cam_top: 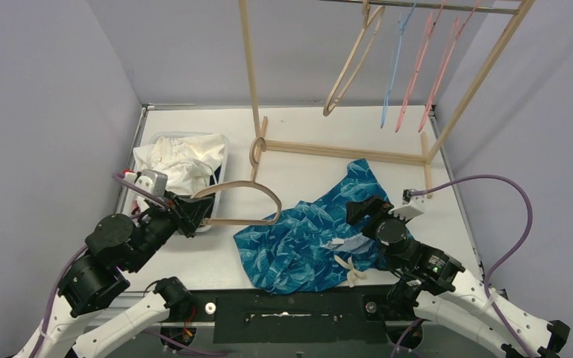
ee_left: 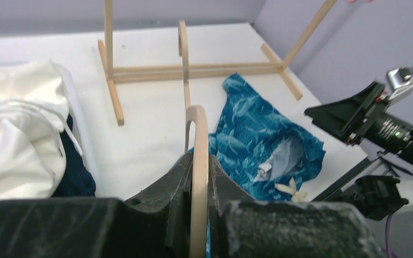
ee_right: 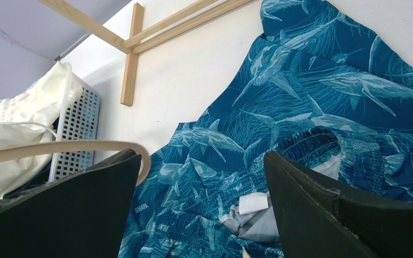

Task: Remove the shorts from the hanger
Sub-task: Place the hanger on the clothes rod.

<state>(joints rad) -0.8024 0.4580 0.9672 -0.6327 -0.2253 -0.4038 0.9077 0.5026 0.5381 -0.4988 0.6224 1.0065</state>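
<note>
This is a robotics lab test cell, not a home. Plain lavender-grey partition walls (cam_top: 45,112) box in a white tabletop (cam_top: 306,127) on three sides. A bare wooden rack (cam_top: 343,151) stands toward its far side, with plastic and wooden hangers (cam_top: 420,67) on the rail. Left of the rack sits a white basket (cam_top: 194,135) of clothes, and in front of it lie blue patterned shorts (cam_top: 298,239). Nearer still, a left arm (cam_top: 112,246) and a right arm (cam_top: 418,257), trailing purple cables (cam_top: 492,177), are bolted by a black plate (cam_top: 291,306).

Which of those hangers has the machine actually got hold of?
The wooden hanger down low, clamped in the left pincer. The other wooden hanger, the blue one and two pink ones hang from the rail.
</note>
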